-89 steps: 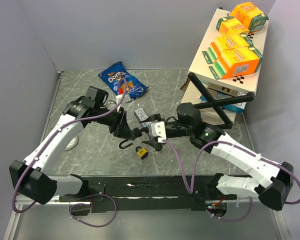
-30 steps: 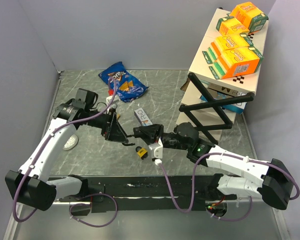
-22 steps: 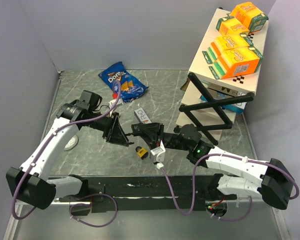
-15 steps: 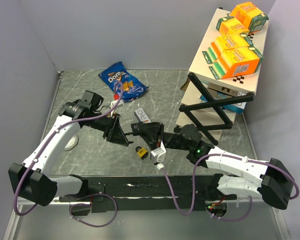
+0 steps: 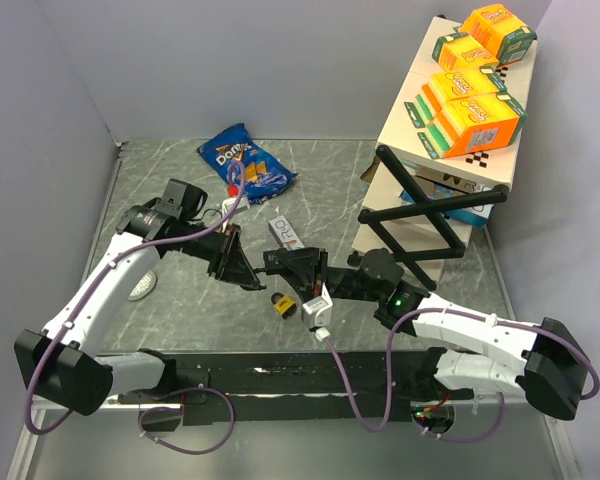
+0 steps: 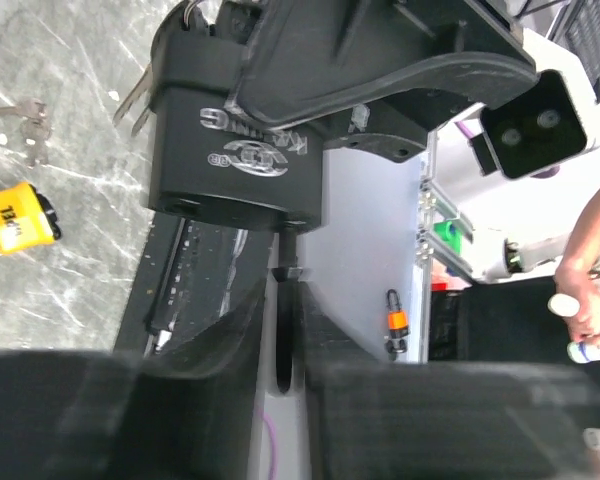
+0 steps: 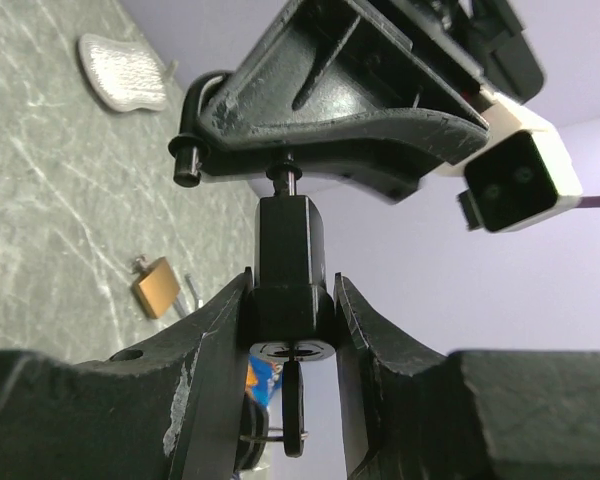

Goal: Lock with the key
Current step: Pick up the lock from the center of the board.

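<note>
1. My right gripper [image 7: 290, 285] is clamped on the black padlock [image 6: 230, 150], pads across its broad faces. The lock hangs in the air between the two arms, over the table [image 5: 330, 200], near the spare yellow padlock [image 5: 280, 303].
2. My left gripper [image 6: 283, 300] straddles the shackle [image 7: 186, 168]. The fingers sit very close around it, but the left wrist view shows thin slivers of light either side. Can't tell if the pads bite.
3. Shackle is open: one leg in the body, free end hanging off to the side, clear of its hole.
4. Key looks seated in the keyway [image 7: 290, 350] at the end facing my right wrist, ring dangling below. Silver blades [image 6: 135, 100] poke past the body in the left wrist view. It's dark there, so not certain.
5. Step in hand, my read: swing the free leg over its hole and press it home.
6. To do it well, grip the shackle firmly on the bend and rotate about the captive leg only, no side load. Right arm holds rigid as the anvil.
7. Push along the leg axis. If skewed, it'll likely jam on the rim or twist the lock in my right pads.
8. The key turn needs a free hand, so regrip with the left, not the right.
</note>
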Robot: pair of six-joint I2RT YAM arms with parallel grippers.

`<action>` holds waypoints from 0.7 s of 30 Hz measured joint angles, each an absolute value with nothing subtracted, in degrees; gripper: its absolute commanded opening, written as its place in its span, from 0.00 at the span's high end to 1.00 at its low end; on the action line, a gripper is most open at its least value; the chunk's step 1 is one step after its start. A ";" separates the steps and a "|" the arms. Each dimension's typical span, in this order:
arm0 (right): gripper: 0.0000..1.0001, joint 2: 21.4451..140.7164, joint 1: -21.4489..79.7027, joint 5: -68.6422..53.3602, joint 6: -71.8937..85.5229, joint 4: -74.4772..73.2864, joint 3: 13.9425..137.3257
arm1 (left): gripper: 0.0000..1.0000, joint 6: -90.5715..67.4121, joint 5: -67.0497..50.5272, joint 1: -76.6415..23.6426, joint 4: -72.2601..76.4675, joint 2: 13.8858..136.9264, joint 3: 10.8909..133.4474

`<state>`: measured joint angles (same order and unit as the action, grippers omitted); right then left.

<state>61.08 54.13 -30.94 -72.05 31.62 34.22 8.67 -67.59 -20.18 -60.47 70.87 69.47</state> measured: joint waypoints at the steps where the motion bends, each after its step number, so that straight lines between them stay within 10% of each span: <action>1: 1.00 60.95 54.13 -30.89 -71.88 31.09 34.15 | 0.96 8.29 -67.59 -20.43 -60.29 70.70 69.49; 9: 1.00 59.90 54.11 -30.33 -67.83 27.29 35.24 | 0.99 7.22 -64.14 -21.78 -58.00 68.64 69.67; 13: 0.23 59.79 54.11 -29.98 -63.72 22.57 37.98 | 0.99 7.25 -62.81 -21.96 -57.17 67.66 70.00; 15: 0.01 59.75 54.08 -29.93 -60.23 19.11 40.14 | 0.99 7.25 -61.98 -21.96 -56.97 67.57 70.81; 21: 0.00 59.64 52.49 -32.29 -48.69 6.81 48.75 | 0.99 7.38 -57.89 -21.67 -55.18 67.16 73.95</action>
<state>59.64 52.49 -32.29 -48.69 6.81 48.75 7.38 -57.89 -21.67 -55.18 67.16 73.95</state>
